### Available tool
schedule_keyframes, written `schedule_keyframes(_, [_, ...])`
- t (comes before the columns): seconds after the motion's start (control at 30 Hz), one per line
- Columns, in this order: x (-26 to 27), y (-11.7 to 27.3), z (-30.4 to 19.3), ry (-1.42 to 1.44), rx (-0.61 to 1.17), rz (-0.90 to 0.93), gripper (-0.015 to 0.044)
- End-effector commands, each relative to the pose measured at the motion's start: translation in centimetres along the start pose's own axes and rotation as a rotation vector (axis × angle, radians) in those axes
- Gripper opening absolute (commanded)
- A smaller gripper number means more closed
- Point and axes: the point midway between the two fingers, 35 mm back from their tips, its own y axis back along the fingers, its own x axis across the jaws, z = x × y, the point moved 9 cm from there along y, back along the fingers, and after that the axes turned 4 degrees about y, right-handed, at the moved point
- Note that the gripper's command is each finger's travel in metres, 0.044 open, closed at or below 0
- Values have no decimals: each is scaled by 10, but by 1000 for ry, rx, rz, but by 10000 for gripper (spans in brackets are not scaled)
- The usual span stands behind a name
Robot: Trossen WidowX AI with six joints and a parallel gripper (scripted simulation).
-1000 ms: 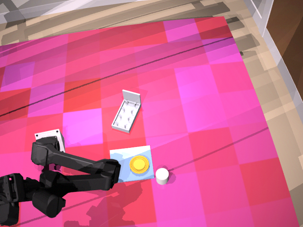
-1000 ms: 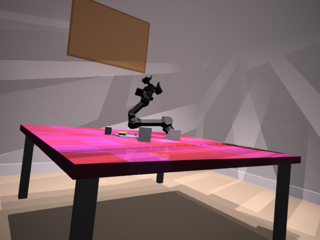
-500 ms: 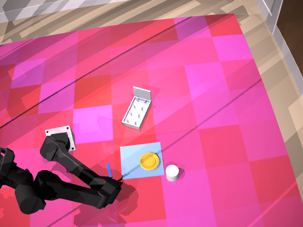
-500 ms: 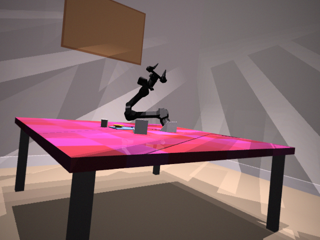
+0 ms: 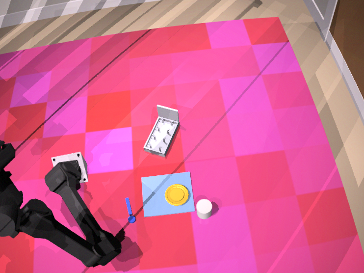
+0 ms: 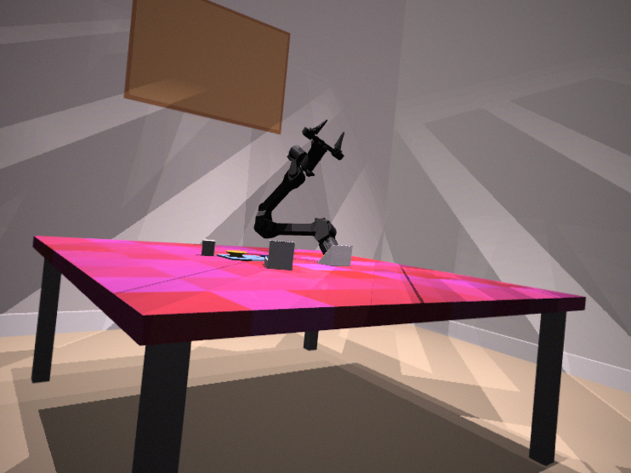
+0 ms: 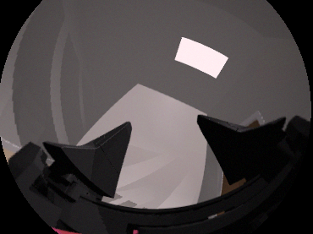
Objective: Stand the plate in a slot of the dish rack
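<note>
A yellow plate [image 5: 176, 194] [image 6: 235, 253] lies flat on the right part of a light blue mat [image 5: 153, 207] [image 6: 255, 258]. The white and grey dish rack [image 5: 168, 113] [image 6: 281, 255] stands on the table beyond the mat in the top view, with short curved rails in two rows and a tall panel at its far end. No plate is in it. My gripper [image 6: 335, 127] [image 7: 164, 122] is open and empty, high above the table and pointing upward, well away from plate and rack. The wrist view shows only walls and ceiling between the fingers, not the plate or rack.
A white cylinder [image 5: 203, 208] [image 6: 208, 247] stands just off the mat's right corner. A blue spoon-like thing [image 5: 128, 206] lies left of the mat. The arm's folded links [image 5: 77, 204] [image 6: 281, 194] are left of the spoon in the top view. A brown board [image 6: 207, 52] hangs on the wall.
</note>
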Motion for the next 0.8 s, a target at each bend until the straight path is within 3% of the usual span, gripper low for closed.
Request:
schedule_keyframes(0.0, [-3,-11,-10,-1,106,-29,400])
schedule_keyframes(0.77, [-39,-50,-101,-83,696,-257,400])
